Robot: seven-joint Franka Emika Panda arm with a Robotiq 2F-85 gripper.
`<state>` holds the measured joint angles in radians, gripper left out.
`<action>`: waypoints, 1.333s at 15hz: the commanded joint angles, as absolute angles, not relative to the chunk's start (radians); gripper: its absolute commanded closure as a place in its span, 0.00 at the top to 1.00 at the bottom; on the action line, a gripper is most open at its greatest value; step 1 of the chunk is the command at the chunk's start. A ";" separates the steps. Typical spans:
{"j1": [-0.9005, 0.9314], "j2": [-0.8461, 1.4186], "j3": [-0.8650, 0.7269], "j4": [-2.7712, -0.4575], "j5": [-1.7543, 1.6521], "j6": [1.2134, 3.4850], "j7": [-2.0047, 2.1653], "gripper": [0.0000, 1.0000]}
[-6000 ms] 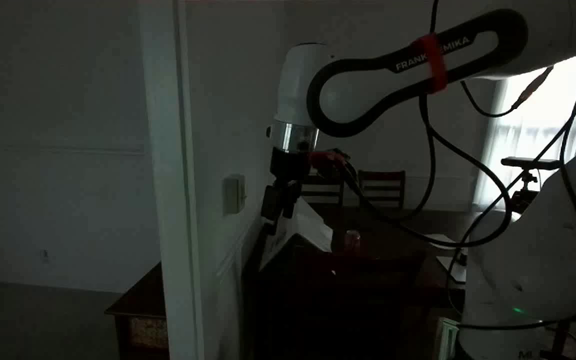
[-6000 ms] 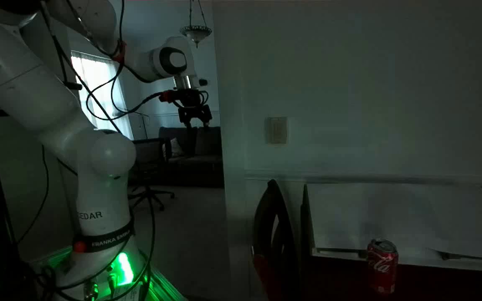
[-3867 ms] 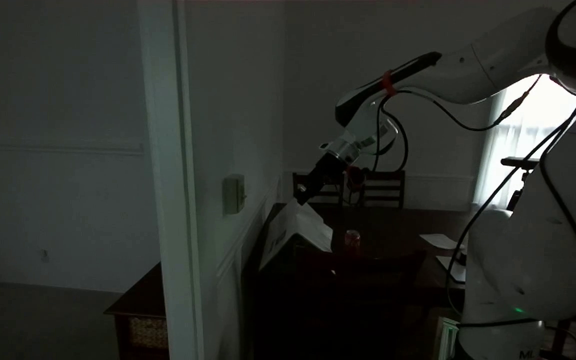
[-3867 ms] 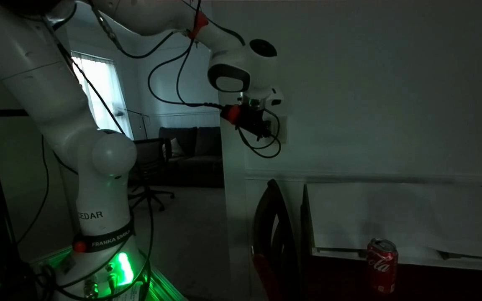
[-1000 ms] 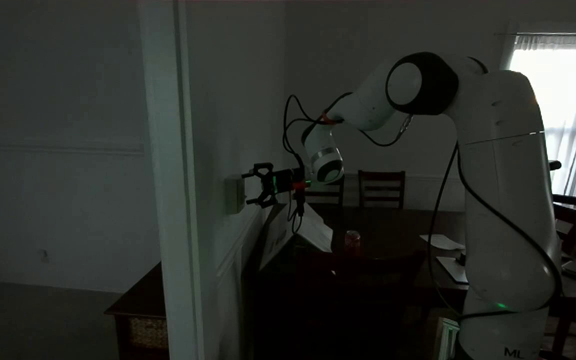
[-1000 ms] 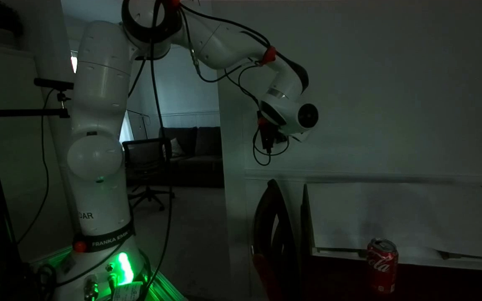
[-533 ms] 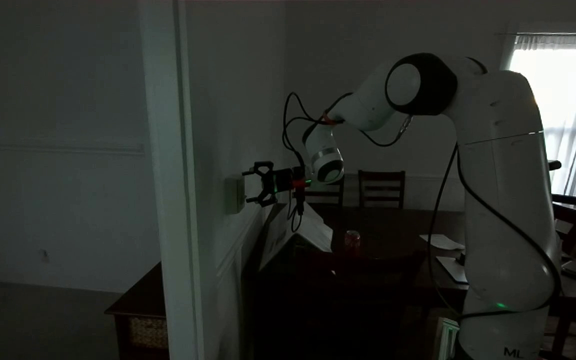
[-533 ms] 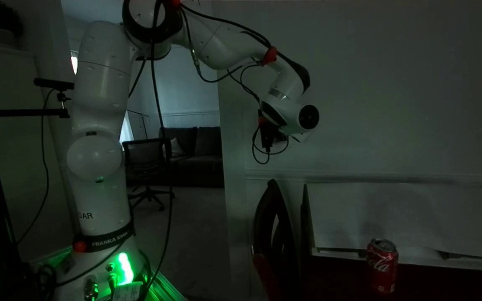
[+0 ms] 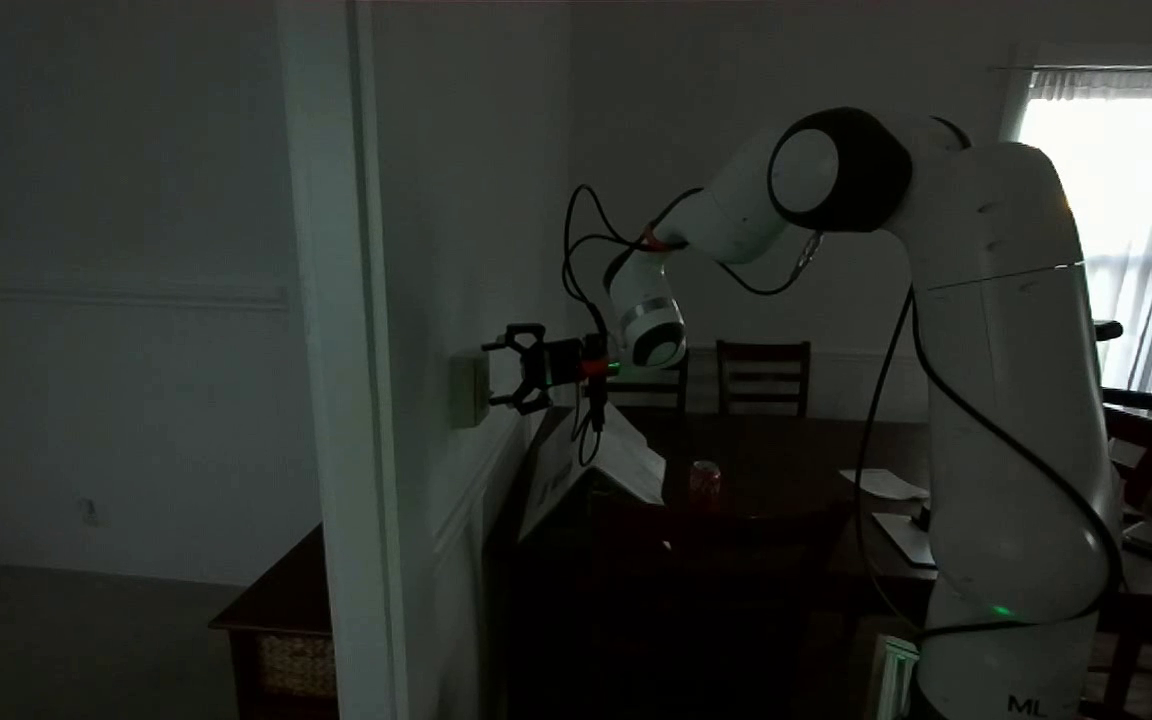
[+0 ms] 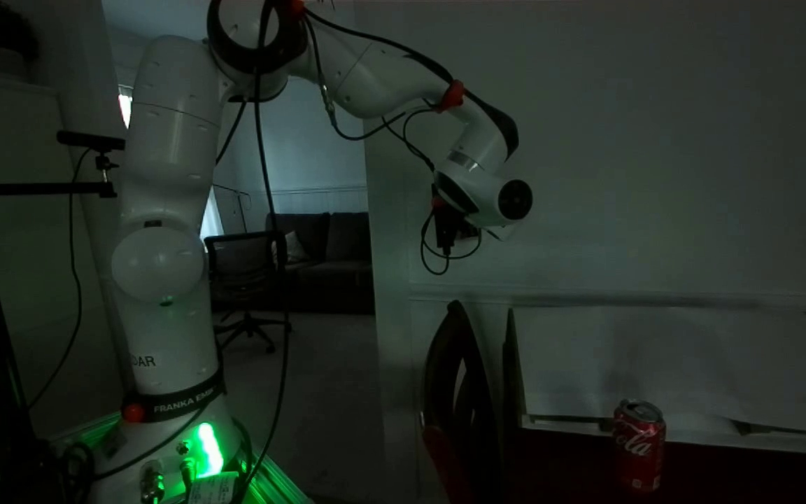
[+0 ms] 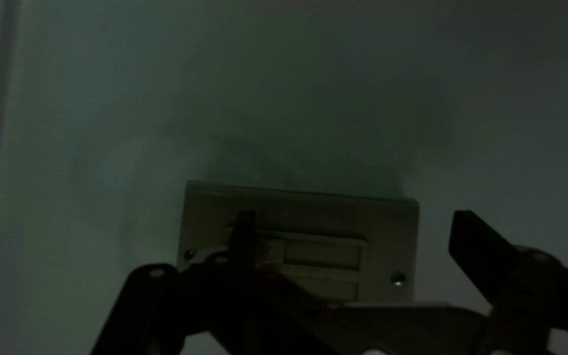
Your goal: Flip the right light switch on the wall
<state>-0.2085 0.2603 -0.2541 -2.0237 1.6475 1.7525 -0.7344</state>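
The light switch plate (image 9: 469, 390) stands on the wall in an exterior view. In the wrist view the plate (image 11: 387, 236) shows two slots one above the other. One slot has a small switch piece (image 11: 271, 250) at its left end. The other slot is mostly hidden by my gripper. My gripper (image 9: 491, 375) is open, level and pointing at the wall, one finger above the other. In the wrist view the left finger of the gripper (image 11: 353, 217) overlaps the plate beside the switch piece, and the right finger lies off the plate. I cannot tell whether a fingertip touches.
A dark table (image 9: 776, 450) stands along the wall below the gripper, with a white folded board (image 9: 626, 455) and a red can (image 10: 639, 444). A dark chair (image 10: 457, 392) stands by the wall. A door frame (image 9: 336, 350) is beside the plate. Cables loop around the wrist.
Over six seconds the arm swung to the wall and the gripper turned from pointing down to pointing at the plate. In the last second it has shifted only slightly toward the wall.
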 commanded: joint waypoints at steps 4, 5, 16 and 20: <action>-0.232 0.273 -0.241 -2.005 1.698 1.708 -0.723 1.00; -0.233 0.270 -0.241 -2.008 1.700 1.701 -0.725 1.00; -0.246 0.199 -0.244 -2.047 1.718 1.614 -0.770 1.00; -0.242 0.188 -0.244 -2.054 1.708 1.621 -0.789 1.00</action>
